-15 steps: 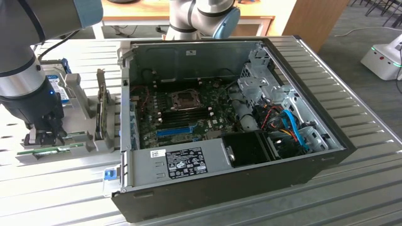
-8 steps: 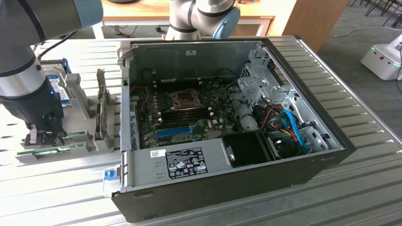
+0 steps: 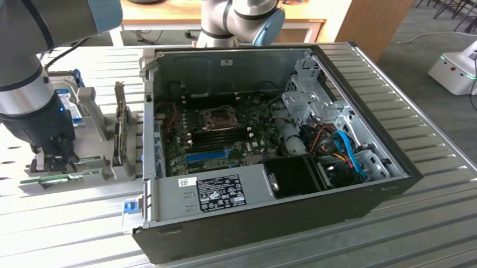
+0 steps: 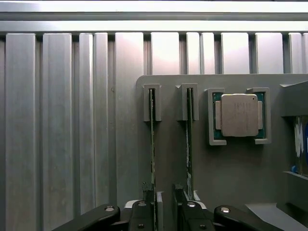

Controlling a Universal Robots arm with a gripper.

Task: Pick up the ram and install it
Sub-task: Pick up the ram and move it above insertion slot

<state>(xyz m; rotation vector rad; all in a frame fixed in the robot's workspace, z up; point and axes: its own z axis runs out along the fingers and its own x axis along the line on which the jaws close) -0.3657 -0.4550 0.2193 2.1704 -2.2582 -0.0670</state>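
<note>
The claw (image 4: 165, 195) stands wide at nine o'clock of the black computer case (image 3: 261, 231), above thin green ram sticks (image 4: 153, 144) racked edge-up for pinching.

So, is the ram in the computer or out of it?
Out. One ram stick and its twin stand on edge in the gray holder, outside the computer case.

The exterior view looks down at a slant, from mid-distance, onto the open computer case (image 3: 276, 128) on the ribbed table (image 3: 432, 218), which sits at frame centre. The wrist view faces straight down, close above the grey holder (image 4: 231, 173). Both views share this holder (image 3: 82, 185), at the exterior frame's lower left.
</note>
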